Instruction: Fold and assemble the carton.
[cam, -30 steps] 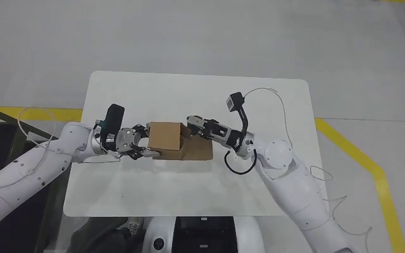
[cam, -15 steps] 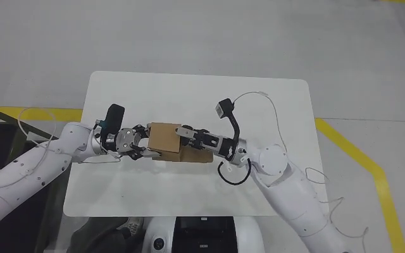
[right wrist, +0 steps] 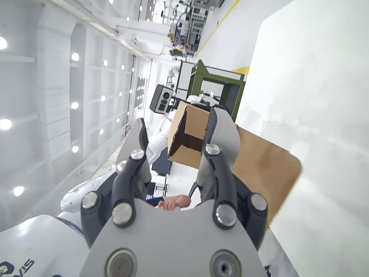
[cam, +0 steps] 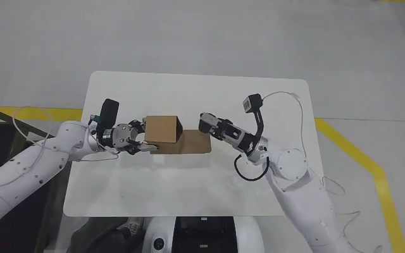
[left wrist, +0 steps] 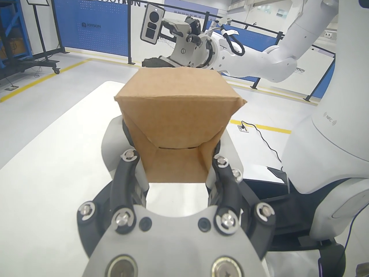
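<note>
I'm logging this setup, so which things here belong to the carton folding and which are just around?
Job: brown cardboard carton; left gripper shut on it; open right gripper close by.
Just around: white table underneath; yellow floor line.

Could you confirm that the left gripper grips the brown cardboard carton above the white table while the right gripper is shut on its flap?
Not quite: the right gripper is open with nothing between its fingers, as the right wrist view shows. The left gripper does grip the brown cardboard carton above the white table.
</note>
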